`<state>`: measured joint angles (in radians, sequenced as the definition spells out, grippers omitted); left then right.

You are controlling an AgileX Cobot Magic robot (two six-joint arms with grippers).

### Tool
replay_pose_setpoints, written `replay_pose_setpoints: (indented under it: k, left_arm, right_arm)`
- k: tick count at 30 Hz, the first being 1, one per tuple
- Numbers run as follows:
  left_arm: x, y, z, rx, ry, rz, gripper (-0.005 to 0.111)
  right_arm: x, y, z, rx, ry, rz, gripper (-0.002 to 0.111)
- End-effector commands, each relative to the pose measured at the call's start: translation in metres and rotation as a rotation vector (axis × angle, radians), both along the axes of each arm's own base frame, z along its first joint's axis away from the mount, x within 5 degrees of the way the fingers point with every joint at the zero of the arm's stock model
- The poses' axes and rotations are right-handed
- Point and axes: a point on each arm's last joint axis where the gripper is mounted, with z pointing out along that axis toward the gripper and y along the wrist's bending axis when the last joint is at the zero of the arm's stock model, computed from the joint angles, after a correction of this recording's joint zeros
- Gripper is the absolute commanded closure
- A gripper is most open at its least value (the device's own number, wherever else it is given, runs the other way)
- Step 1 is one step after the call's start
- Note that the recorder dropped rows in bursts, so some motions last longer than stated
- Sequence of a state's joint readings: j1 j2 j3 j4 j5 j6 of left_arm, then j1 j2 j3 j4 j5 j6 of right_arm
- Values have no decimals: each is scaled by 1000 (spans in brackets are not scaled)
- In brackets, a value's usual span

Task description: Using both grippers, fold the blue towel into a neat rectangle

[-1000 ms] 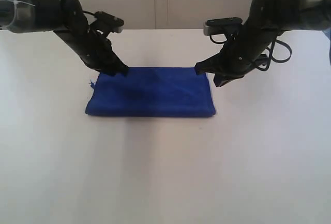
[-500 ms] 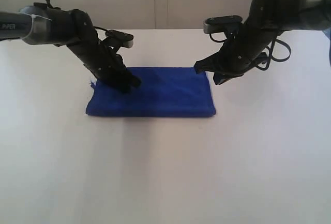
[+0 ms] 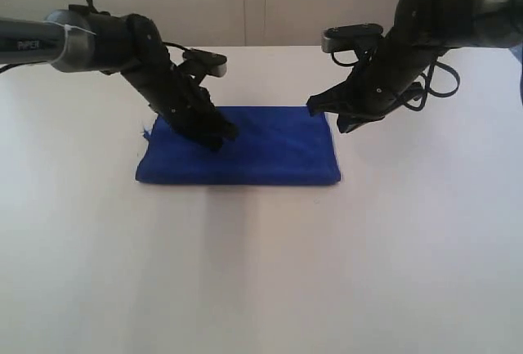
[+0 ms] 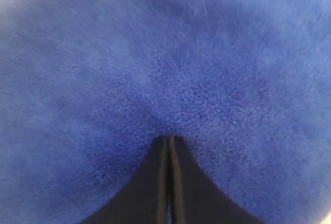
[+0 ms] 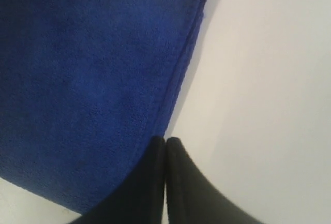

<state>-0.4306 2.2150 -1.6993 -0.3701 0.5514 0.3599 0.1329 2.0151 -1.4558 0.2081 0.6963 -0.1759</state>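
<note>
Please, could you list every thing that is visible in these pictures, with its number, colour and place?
blue towel: one, deep blue, folded to a rectangle, flat on the middle of the table.
table: one, white, under everything.
wall: one, pale beige, behind the table.
cables: several, black, beside the right arm.
left arm: one, dark grey and black, marked PIPER, reaching in from the left.
right arm: one, black, reaching in from the right.
left gripper: one, black, shut, tip on the towel's top.
right gripper: one, black, shut, at the towel's back right corner.
</note>
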Motion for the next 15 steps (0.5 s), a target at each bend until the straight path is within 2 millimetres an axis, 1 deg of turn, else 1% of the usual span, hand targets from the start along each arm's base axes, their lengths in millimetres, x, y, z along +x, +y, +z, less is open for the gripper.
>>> replay_pose_setpoints:
  k: [1, 4, 5, 6, 8, 9, 10, 12, 15]
  left_arm:
    - [-3, -1, -2, -4, 34, -11, 107]
    - [-4, 0, 16, -9, -13, -24, 107]
    - [-4, 3, 29, 8, -60, -37, 107]
    - [-2, 8, 36, 37, -98, -36, 107]
    - [3, 18, 41, 64, -130, 8, 107]
    - [6, 23, 41, 66, -129, 43, 107]
    - [11, 32, 39, 61, -121, 88, 107]
    - [15, 39, 31, 64, -102, 107, 107]
    - [18, 43, 22, 69, -85, 120, 107]
  right_arm:
    - [1, -1, 0, 2, -4, -5, 108]
    - [1, 0, 0, 1, -5, 1, 108]
    - [1, 2, 1, 16, -5, -3, 108]
    - [1, 4, 1, 23, -8, -2, 108]
    - [2, 9, 4, 39, -20, 22, 108]
    - [2, 15, 7, 60, -30, 47, 108]
    - [2, 26, 10, 109, -46, 91, 108]
    - [2, 38, 11, 148, -73, 119, 108]
    - [4, 50, 5, 166, -71, 146, 108]
